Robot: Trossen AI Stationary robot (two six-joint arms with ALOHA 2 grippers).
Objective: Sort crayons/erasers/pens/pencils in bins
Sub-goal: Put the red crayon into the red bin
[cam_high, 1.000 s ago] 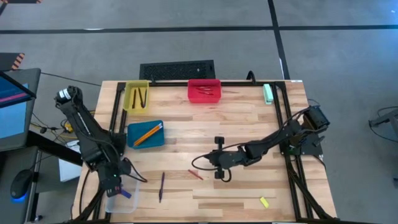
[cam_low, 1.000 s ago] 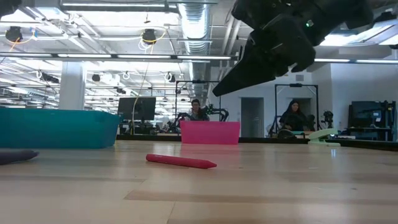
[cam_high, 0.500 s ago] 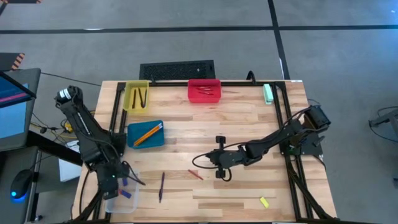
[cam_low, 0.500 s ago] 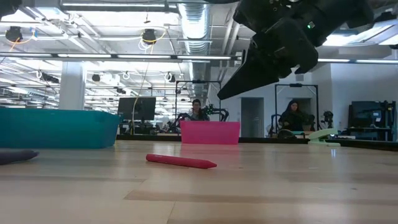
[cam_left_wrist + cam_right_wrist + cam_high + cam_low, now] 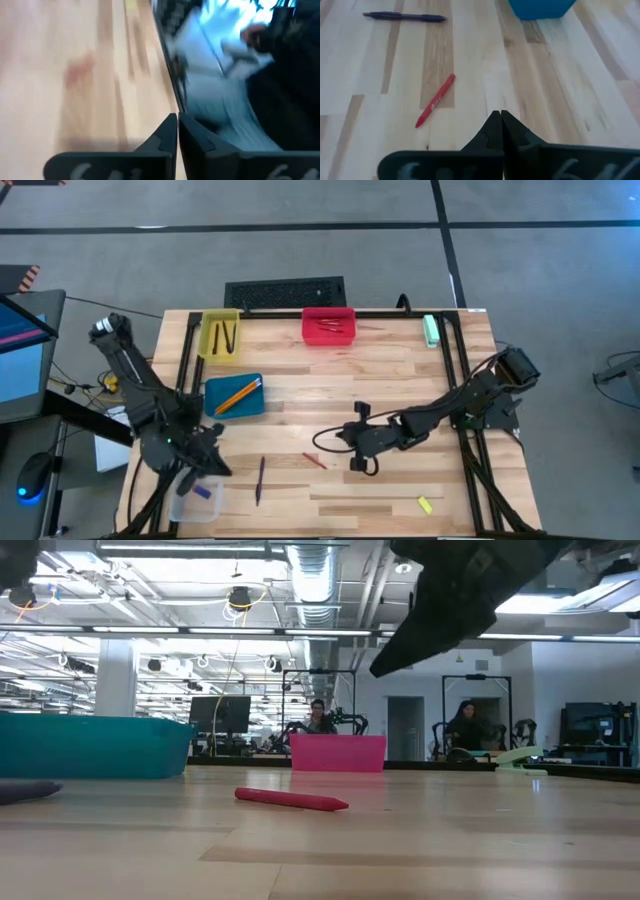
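Note:
A red crayon [image 5: 314,460] lies flat on the table, also in the low view [image 5: 290,800] and the right wrist view [image 5: 436,100]. A purple pen [image 5: 260,478] lies to its left. A yellow eraser [image 5: 425,504] lies near the front right. My right gripper [image 5: 338,437] is shut and empty, above the table just right of the crayon; its shut tips show in its wrist view [image 5: 500,117]. My left gripper [image 5: 212,464] is shut [image 5: 177,120] and empty, beside the clear bin [image 5: 180,505], which holds a blue eraser [image 5: 203,492].
The yellow bin [image 5: 220,335] with dark pens, the red bin [image 5: 329,325] with crayons and the teal bin [image 5: 234,395] with orange pencils stand at the back and left. A green block [image 5: 431,330] lies at the far right. Black rails run along both side edges.
My left gripper has swung from over the clear bin toward the table's middle, turning as it went. My right gripper has risen and drawn back a little toward the table's right edge. The crayon and the pen have stayed in place.

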